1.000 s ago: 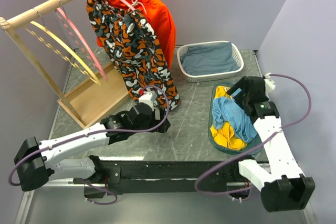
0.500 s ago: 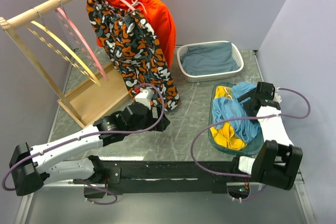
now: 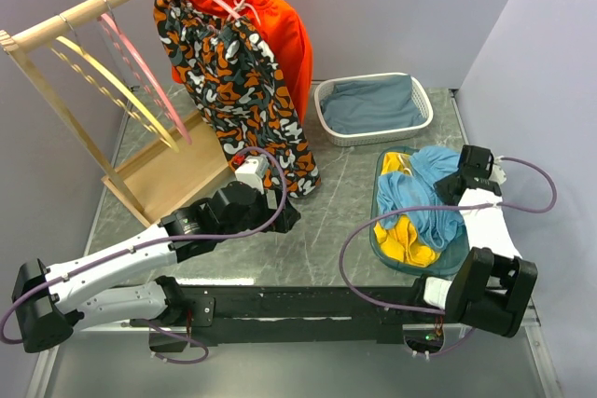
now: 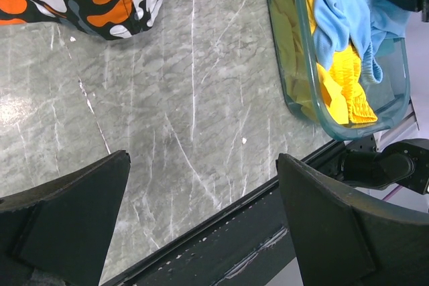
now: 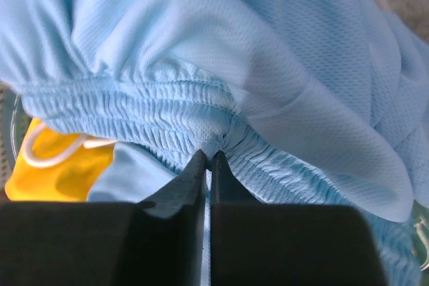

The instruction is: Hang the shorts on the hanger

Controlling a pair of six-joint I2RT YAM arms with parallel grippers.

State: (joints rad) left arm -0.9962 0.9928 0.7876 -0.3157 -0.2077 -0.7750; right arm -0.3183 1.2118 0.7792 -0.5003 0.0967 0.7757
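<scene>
Shorts lie bunched in the clear tub at the table's right side, over a yellow cloth. They may be partly lifted off it, though the overhead view makes that hard to judge. The right gripper has its fingers pressed together on a fold of the gathered waistband. The left gripper hangs over the table, fingers spread wide and holding nothing. The pink hanger hangs from the wooden rail, well apart from the shorts.
</scene>
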